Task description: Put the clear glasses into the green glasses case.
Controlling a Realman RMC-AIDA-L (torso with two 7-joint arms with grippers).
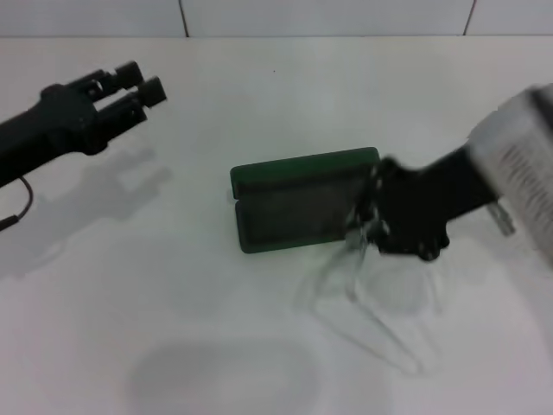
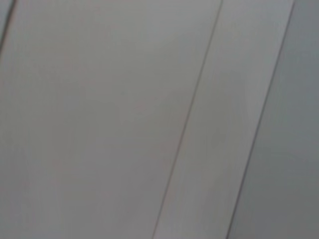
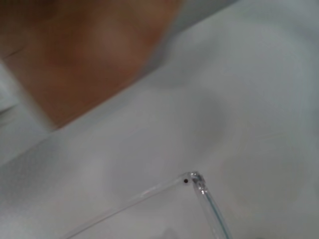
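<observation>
Nearest the robot, the clear glasses (image 1: 363,259) hang off the near right corner of the green glasses case (image 1: 298,201), arms splayed toward the robot above the white table (image 1: 173,346). The right gripper (image 1: 370,220) is pinched on their front, at the case's right end. The case lies open mid-table, and far to its left the left gripper (image 1: 138,86) hovers, fingers spread.

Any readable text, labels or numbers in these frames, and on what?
None can be read.
Green glasses case: open, no lettering visible on it.
Right arm housing: a dark ribbed patch, too blurred to tell whether it is print.
Clear glasses, right gripper, left gripper: no markings.
</observation>
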